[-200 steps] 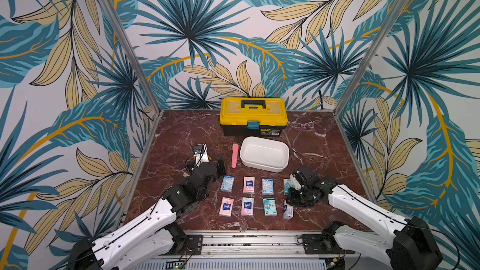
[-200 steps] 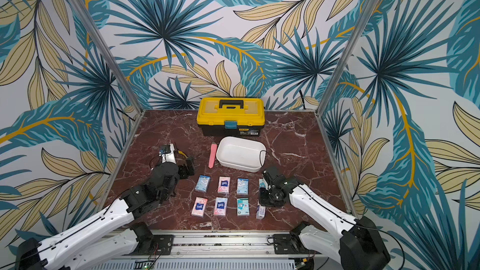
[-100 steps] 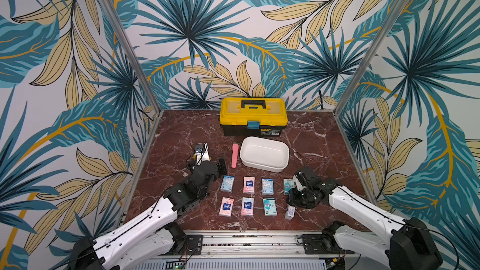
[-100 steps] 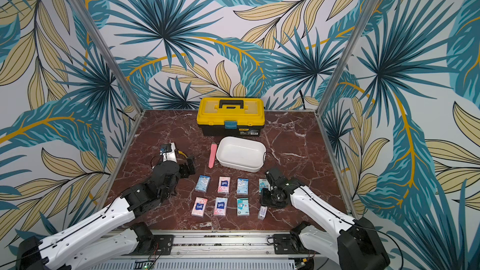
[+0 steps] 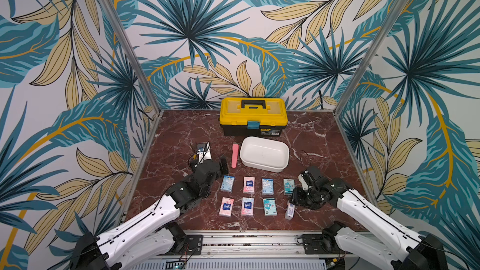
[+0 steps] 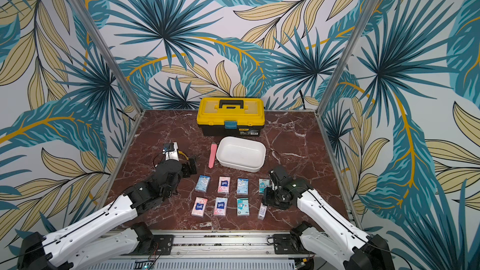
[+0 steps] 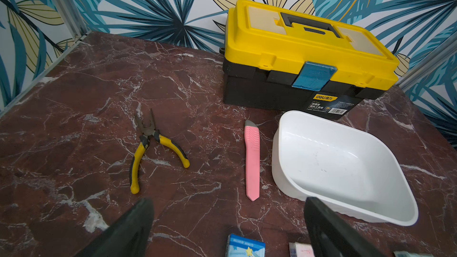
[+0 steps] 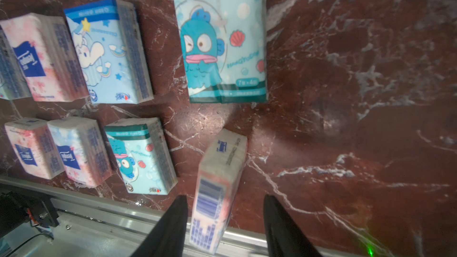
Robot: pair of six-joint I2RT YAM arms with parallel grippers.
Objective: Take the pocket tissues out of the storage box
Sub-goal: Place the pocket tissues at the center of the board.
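The white storage box (image 5: 262, 166) stands with nothing in it, also in the left wrist view (image 7: 279, 169). Several pocket tissues lie flat in two rows in front of it, among them a light blue pack (image 5: 227, 183) and a teal pack (image 5: 270, 207). At the right end of the near row a pink pack (image 5: 290, 210) (image 6: 262, 211) stands on its edge. My right gripper (image 8: 225, 197) is open around that pack (image 8: 220, 169), with a gap on one side. My left gripper (image 7: 228, 201) hangs open over bare table, left of the box.
A yellow-and-black toolbox (image 5: 253, 115) stands behind the box at the back wall. A pink utility knife (image 5: 235, 155) lies just left of the box, and yellow-handled pliers (image 7: 148, 144) further left. A metal rail (image 5: 249, 237) runs along the table's front edge.
The right gripper's jaws have parted from the pink pack, which now stands free on its edge. The left arm has not moved.
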